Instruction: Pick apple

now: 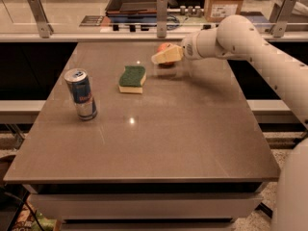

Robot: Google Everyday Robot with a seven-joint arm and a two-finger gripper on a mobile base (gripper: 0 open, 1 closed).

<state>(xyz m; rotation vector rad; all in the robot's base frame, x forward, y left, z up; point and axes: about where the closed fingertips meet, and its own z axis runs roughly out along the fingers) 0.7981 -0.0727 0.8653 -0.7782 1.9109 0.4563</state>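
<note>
The apple (163, 47) is a small red-orange fruit at the far middle of the brown table (159, 129). Only its top and a strip of its bottom show. My gripper (161, 57), cream-coloured at the end of the white arm (240, 37), reaches in from the right. It sits right at the apple, in front of it, and covers most of it. The apple rests on the table.
A green sponge with a yellow base (132, 77) lies left of the apple. A blue and silver drink can (82, 94) stands upright nearer the left edge. Metal rail posts (162, 9), a dark tray and a cardboard box (224, 1) stand behind the table's far edge.
</note>
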